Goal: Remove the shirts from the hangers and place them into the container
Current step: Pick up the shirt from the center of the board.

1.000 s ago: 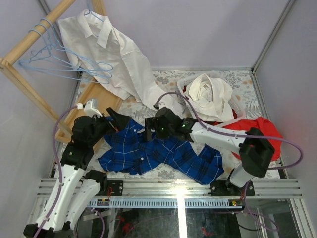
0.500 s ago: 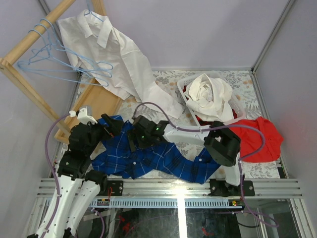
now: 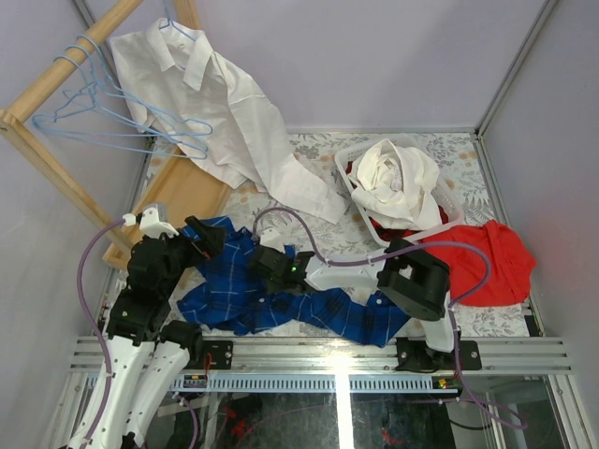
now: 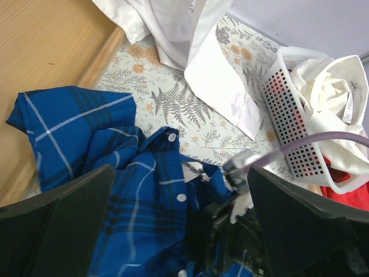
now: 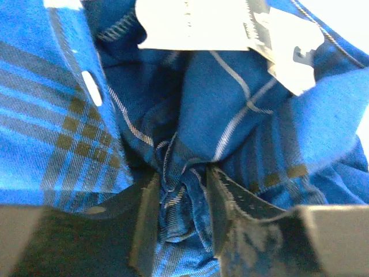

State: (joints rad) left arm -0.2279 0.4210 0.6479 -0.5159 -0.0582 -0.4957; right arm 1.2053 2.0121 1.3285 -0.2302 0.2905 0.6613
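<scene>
A dark blue checked shirt (image 3: 309, 304) lies crumpled on the table near the arms. My right gripper (image 3: 267, 268) is down in it, and in the right wrist view the right gripper (image 5: 181, 199) is shut on a bunched fold of the blue shirt (image 5: 230, 86). My left gripper (image 3: 201, 234) hovers open at the shirt's left end, and the left wrist view has the blue shirt (image 4: 132, 173) below its spread jaws. A white shirt (image 3: 220, 103) hangs on a light-blue hanger (image 3: 178, 33); bare hangers (image 3: 94, 117) hang beside it. The white container (image 3: 351, 187) holds a white shirt (image 3: 402, 178).
The wooden rack (image 3: 56, 75) and its base board (image 3: 182, 192) fill the left side. A plain red cloth (image 3: 491, 257) lies right of the container. The hanging shirt's sleeve (image 4: 222, 83) trails onto the patterned table cover (image 3: 323, 154). A purple cable (image 3: 281, 220) loops above the right arm.
My right arm swung left over the blue shirt, lowered into it and closed its jaws on a fold. The left gripper drew slightly left and stayed open.
</scene>
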